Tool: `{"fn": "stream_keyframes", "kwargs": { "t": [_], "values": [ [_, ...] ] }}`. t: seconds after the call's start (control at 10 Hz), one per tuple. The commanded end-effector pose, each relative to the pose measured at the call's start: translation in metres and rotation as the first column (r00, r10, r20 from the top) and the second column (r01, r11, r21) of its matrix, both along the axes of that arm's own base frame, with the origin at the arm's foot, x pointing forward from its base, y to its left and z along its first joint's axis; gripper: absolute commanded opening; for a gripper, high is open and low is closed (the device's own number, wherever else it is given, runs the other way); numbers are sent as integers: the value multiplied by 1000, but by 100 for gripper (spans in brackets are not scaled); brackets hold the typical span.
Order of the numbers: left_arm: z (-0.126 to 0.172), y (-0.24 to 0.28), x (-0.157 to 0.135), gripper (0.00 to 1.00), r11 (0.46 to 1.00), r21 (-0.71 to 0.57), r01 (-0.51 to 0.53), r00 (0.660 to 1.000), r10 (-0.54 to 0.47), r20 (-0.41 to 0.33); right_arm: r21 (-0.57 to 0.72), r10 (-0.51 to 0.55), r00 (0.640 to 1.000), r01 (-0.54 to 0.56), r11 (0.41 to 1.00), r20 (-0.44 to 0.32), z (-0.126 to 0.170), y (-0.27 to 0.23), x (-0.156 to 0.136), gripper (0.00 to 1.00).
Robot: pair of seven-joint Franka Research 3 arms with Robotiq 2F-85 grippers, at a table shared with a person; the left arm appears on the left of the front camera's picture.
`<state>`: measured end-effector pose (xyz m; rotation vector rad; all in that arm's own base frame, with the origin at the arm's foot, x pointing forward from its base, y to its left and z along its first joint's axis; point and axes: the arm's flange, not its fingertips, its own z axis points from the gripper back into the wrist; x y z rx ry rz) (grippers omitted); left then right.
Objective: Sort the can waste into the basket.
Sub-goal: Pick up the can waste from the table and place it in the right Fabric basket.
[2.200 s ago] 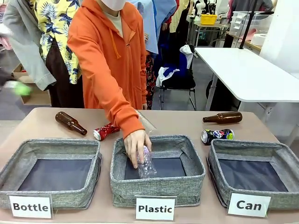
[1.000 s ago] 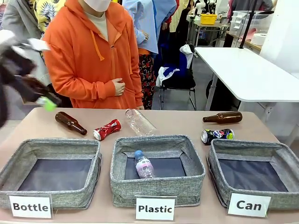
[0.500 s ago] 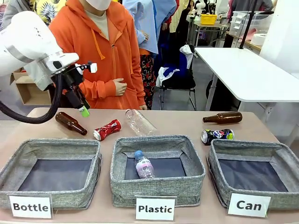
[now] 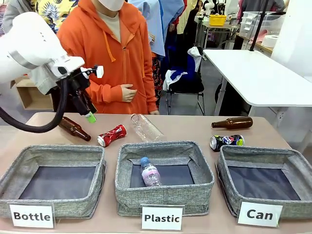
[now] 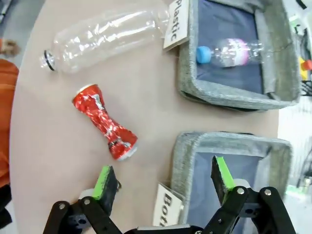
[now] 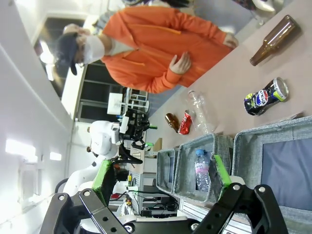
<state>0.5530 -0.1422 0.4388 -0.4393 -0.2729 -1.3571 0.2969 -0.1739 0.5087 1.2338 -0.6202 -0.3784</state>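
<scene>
My left gripper point(image 5: 163, 173) hangs over the far left of the table point(image 4: 190, 129), jaws spread wide and empty — the red can point(image 5: 105, 122) lies just ahead of them. My right gripper point(image 6: 162, 170) is spread as well. The dark can point(image 4: 226, 141) lies just behind the Can basket point(image 4: 229, 187), outside it.

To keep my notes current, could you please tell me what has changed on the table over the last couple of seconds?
The person's hand let go of the small plastic bottle in the Plastic bin and drew back to the waist. The left arm swung in from the left and now hangs over the table near the red can, jaws open. The red can, dark can and Can basket stayed put.
</scene>
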Motion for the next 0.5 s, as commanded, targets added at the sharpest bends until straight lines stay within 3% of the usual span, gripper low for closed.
{"fn": "stream_keyframes", "kwargs": {
  "t": [0.0,0.2,0.4],
  "values": [
    [-33,-9,7,100,998,-32,49,998,-47,50,5,-1,999,1,1000,38,2,-1,3,100],
    [-65,-18,16,100,996,-43,73,997,-72,18,5,-1,999,1,1000,38,2,-1,3,100],
    [-89,-28,28,100,997,-62,48,998,-46,35,5,-1,999,1,1000,38,2,-1,3,100]
  ]
}}
